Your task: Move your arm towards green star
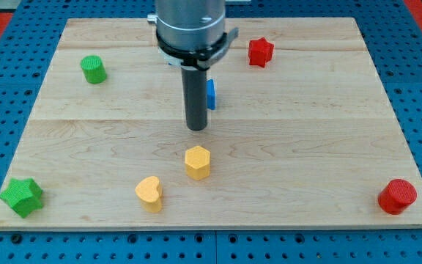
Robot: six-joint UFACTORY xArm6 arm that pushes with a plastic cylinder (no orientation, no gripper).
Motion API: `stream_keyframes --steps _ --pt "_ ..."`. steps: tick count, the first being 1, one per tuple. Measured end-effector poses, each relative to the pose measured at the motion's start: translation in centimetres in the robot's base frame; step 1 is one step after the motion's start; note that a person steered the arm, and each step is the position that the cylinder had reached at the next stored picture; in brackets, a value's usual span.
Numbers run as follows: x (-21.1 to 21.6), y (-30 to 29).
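Observation:
The green star [22, 196] lies at the board's bottom left corner. My tip [196, 128] stands near the middle of the board, far to the right of and above the star. A yellow hexagon [197, 162] sits just below the tip, and a yellow heart [149, 193] lies lower left of it. A blue block [211, 94] is partly hidden behind the rod, so its shape is unclear.
A green cylinder [93, 70] stands at the upper left. A red star [260, 52] is at the upper right and a red cylinder [397, 196] at the bottom right corner. The wooden board [328, 147] lies on a blue pegboard.

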State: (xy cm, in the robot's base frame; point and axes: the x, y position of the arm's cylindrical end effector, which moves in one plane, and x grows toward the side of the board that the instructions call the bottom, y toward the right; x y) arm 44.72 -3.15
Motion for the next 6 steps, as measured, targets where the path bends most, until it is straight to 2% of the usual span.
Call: stream_keyframes --steps 3,5,6 --pt "-4.0 -7.3" --pt "-7.3 -8.3" --pt "-7.4 -11.2"
